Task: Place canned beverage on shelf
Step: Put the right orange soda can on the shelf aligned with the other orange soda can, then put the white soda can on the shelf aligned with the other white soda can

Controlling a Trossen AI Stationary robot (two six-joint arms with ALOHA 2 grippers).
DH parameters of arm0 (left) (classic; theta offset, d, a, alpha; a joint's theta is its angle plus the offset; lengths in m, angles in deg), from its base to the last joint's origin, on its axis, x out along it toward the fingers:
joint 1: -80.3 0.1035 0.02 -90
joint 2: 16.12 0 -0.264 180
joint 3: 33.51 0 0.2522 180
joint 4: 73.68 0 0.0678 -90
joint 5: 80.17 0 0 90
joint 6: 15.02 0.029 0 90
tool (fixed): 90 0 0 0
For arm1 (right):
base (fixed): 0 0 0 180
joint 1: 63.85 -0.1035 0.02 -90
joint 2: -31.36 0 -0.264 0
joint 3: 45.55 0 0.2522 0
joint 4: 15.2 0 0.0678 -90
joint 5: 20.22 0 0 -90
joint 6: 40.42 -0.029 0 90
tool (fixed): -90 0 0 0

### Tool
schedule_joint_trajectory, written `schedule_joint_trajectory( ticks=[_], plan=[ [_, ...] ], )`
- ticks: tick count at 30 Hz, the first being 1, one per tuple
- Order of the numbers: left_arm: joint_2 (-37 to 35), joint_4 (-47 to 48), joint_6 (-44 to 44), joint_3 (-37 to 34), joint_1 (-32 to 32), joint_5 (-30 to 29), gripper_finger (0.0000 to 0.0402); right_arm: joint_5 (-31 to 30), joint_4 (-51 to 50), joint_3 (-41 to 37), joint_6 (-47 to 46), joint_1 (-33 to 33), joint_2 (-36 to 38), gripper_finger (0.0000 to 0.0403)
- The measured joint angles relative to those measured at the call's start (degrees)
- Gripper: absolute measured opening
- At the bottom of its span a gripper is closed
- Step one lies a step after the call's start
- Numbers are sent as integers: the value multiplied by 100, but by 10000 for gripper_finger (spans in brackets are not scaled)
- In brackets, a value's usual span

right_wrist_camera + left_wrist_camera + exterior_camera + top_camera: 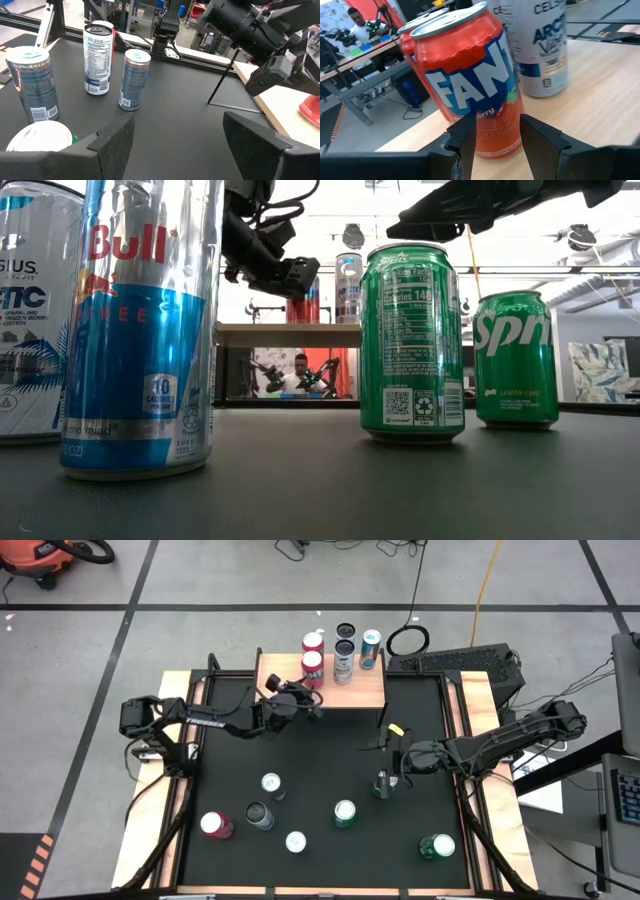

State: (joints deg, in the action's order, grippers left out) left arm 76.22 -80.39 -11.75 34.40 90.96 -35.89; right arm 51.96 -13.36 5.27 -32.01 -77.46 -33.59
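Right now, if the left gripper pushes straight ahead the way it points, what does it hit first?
The left gripper would most likely meet the red Fanta can first; it stands on the shelf directly ahead of the open fingers. A Celsius can stands beyond, off to one side.

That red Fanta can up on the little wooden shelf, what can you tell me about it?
The Fanta can is a red metal drink can with a blue-and-white logo and a silver lid. It stands upright on the light-wood shelf, near the middle of its width, with a second red can right behind it and a white Celsius can beside it. The left gripper sits right at it, jaws apart on either side of its base.
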Motion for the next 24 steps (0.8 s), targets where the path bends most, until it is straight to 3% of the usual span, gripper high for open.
schedule_joint_trajectory(
  ticks=[12,24],
  plan=[
    [0,-4,-3,0,36,0,150,0,-1,2,-20,0,0,281],
    [0,-151,-150,0,-394,-7,150,0,-1,0,36,0,0,281]
  ],
)
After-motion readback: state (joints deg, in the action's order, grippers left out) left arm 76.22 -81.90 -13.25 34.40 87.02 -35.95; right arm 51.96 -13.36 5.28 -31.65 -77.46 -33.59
